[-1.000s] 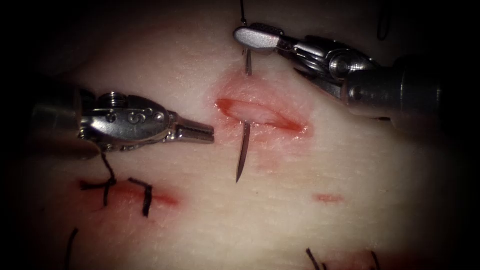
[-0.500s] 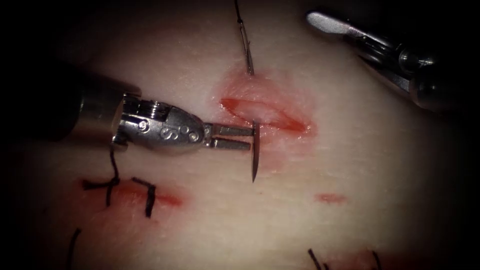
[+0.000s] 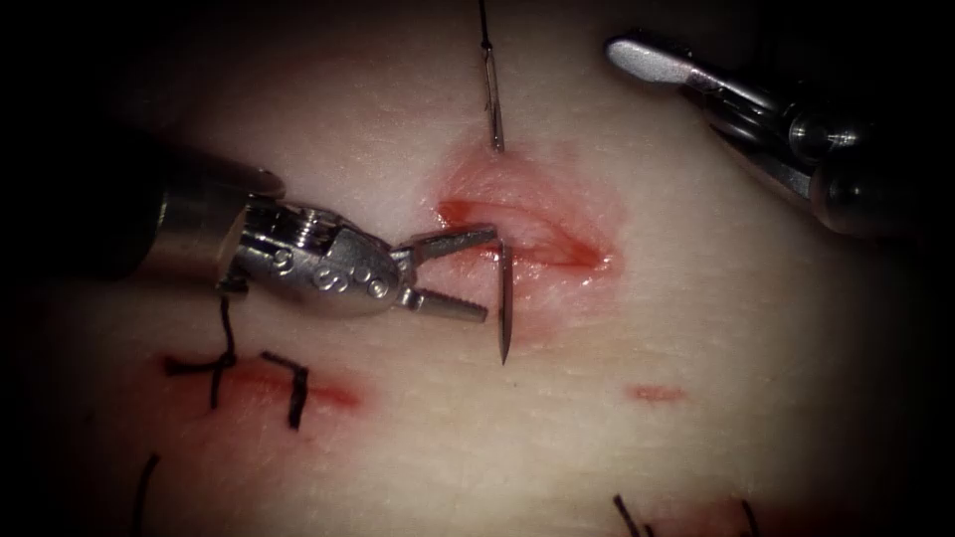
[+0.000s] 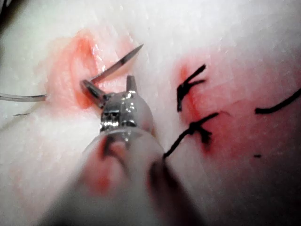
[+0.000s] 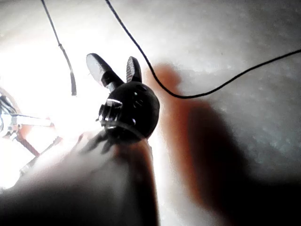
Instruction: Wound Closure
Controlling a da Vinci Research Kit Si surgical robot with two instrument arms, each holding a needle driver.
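Left hand point(image 3: 489, 275) spread apart beside the cut point(image 3: 522, 231), gripping nothing, one prong near the wound's edge, the other lower, both just left of the needle point(image 3: 504, 303). Needle lodged in the tissue point(image 3: 696, 328), its point emerged below the cut, its tail standing above the wound, middle buried beneath the surface. Thread point(image 3: 483, 25) trailing upward, cut off at the frame's edge. Right hand point(image 5: 115, 69) parted, empty, well apart at upper right. Dark stitches point(image 3: 254, 378) at lower left.
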